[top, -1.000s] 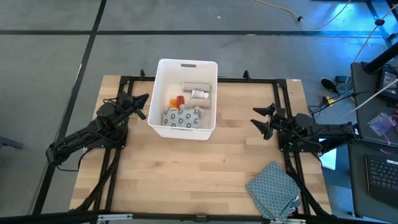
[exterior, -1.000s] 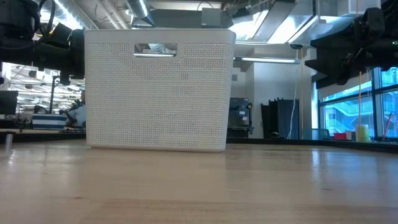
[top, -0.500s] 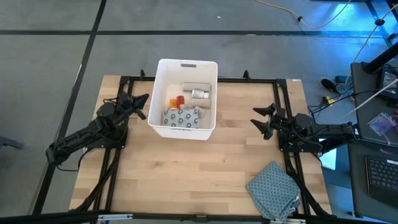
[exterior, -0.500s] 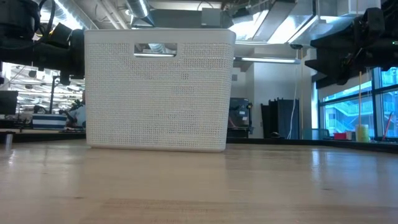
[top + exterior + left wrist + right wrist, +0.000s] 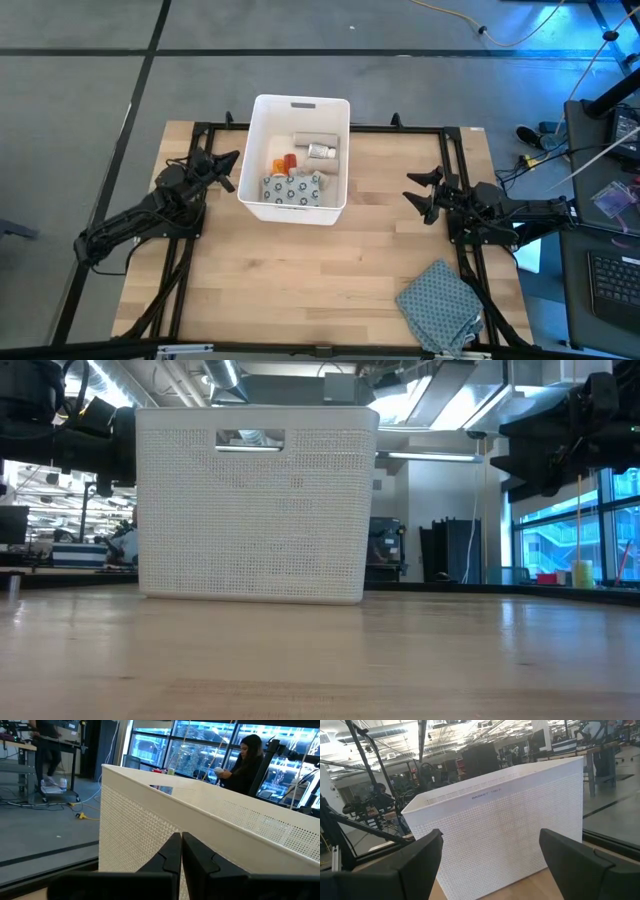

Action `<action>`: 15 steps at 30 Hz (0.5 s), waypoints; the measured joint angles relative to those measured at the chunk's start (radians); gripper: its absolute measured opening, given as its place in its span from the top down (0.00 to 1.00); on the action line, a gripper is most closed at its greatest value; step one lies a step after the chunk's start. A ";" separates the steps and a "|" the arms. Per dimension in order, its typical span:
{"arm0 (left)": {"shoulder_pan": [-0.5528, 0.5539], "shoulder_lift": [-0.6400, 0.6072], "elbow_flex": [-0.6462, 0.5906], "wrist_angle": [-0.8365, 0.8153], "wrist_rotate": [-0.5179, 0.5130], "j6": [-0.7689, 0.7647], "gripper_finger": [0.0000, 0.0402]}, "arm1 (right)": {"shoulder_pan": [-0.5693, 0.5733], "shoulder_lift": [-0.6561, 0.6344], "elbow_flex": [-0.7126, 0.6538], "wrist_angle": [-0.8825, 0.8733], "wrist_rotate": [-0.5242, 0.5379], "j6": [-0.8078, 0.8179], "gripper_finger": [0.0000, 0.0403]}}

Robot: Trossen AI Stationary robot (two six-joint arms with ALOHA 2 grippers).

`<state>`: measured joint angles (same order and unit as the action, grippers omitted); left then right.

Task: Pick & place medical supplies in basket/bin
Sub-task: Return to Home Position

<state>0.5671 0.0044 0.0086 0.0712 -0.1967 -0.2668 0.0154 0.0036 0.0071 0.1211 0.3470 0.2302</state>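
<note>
The job looks all but done — the white bin (image 5: 295,213) stands at the far middle of the bench (image 5: 300,275) with supplies inside: a blue-dotted soft pack (image 5: 291,187), a red bottle (image 5: 289,160), a small vial (image 5: 320,151), a greyish box (image 5: 315,138). Outside it lies only a patterned cloth (image 5: 440,305), no supply. The left gripper (image 5: 180,840) hangs just beside the bin's left wall, jaws pressed together. The right gripper (image 5: 491,834) waits well apart, jaws wide and empty. By my judgement, only parking the arms is left.

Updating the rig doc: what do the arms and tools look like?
The left arm and right arm are dark, jointed links. The left tool has two black fingers tapering to narrow tips; the right tool has two broad, wedge-shaped black fingers. No markings visible.
</note>
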 joint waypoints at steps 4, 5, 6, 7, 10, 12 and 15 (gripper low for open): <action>0.000 0.000 0.000 0.000 0.000 0.000 0.98 | 0.000 0.000 0.000 0.000 0.000 0.000 0.18; 0.000 0.000 0.000 0.000 0.000 0.000 0.97 | 0.000 0.000 0.000 0.000 0.000 0.000 0.18; 0.000 0.000 0.000 0.000 0.000 0.000 0.97 | 0.000 0.000 0.000 0.000 0.000 0.000 0.18; 0.000 0.000 0.000 0.000 0.000 0.000 0.97 | 0.000 0.000 0.000 0.000 0.000 0.000 0.18; 0.000 0.000 0.000 0.000 0.000 0.000 0.97 | 0.000 0.000 0.000 0.000 0.000 0.000 0.18; 0.000 0.000 0.000 0.000 0.000 0.000 0.97 | 0.000 0.000 0.000 0.000 0.000 0.000 0.18; 0.000 0.000 0.000 0.000 0.000 0.000 0.98 | 0.000 0.000 0.000 0.000 0.000 0.000 0.18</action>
<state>0.5667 0.0044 0.0086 0.0711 -0.1967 -0.2668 0.0154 0.0036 0.0071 0.1215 0.3470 0.2305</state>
